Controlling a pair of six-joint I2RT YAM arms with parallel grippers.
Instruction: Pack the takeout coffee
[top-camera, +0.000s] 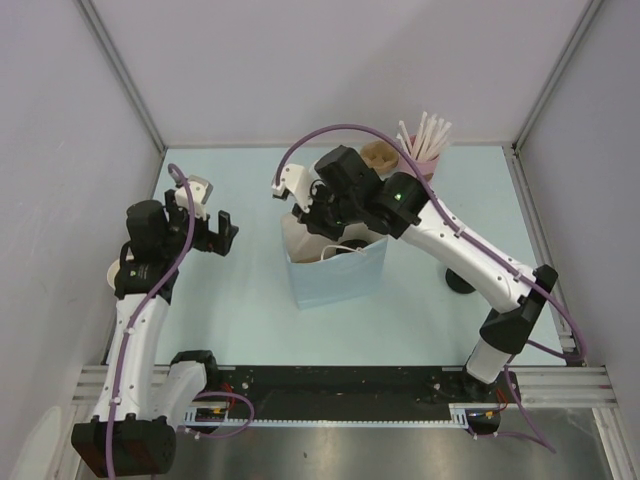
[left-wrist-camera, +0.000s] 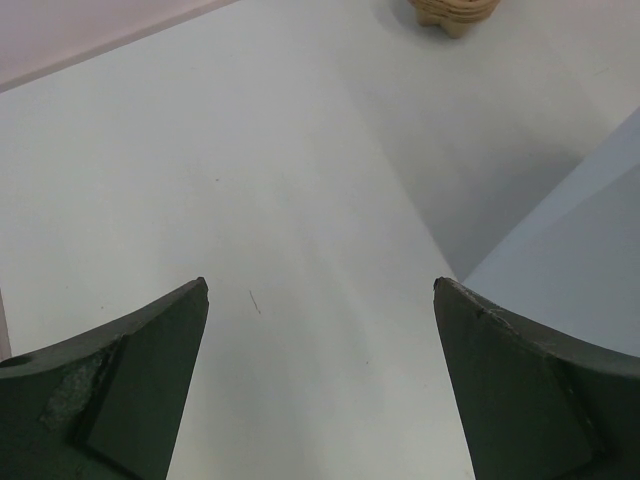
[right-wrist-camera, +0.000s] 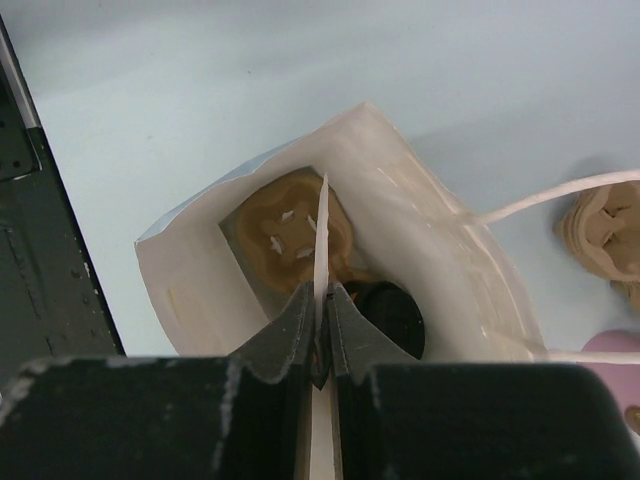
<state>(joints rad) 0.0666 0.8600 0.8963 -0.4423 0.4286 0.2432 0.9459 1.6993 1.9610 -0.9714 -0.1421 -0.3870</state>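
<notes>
Pinching thin white strip (right-wrist-camera: 322, 230): right tool (right-wrist-camera: 322, 300) | left tool (left-wrist-camera: 320, 290) spread wide, empty | round black lid (right-wrist-camera: 392, 315) inside paper bag (right-wrist-camera: 400, 170)

Bare table (left-wrist-camera: 300, 200) ahead of the left fingers (left-wrist-camera: 110, 400); bag (right-wrist-camera: 400, 170) mouth perhaps half free, right fingers (right-wrist-camera: 290, 330) above it

We take this for a robotics lab cell: a pale blue bench (top-camera: 230, 320) boxed in by plain white panels (top-camera: 300, 60) on aluminium posts (top-camera: 120, 70), the left arm (top-camera: 135, 340) and right arm (top-camera: 470, 250) bolted to a slotted metal rail (top-camera: 585, 380) at its near edge, with purple cables (top-camera: 345, 126) looped along them.
</notes>
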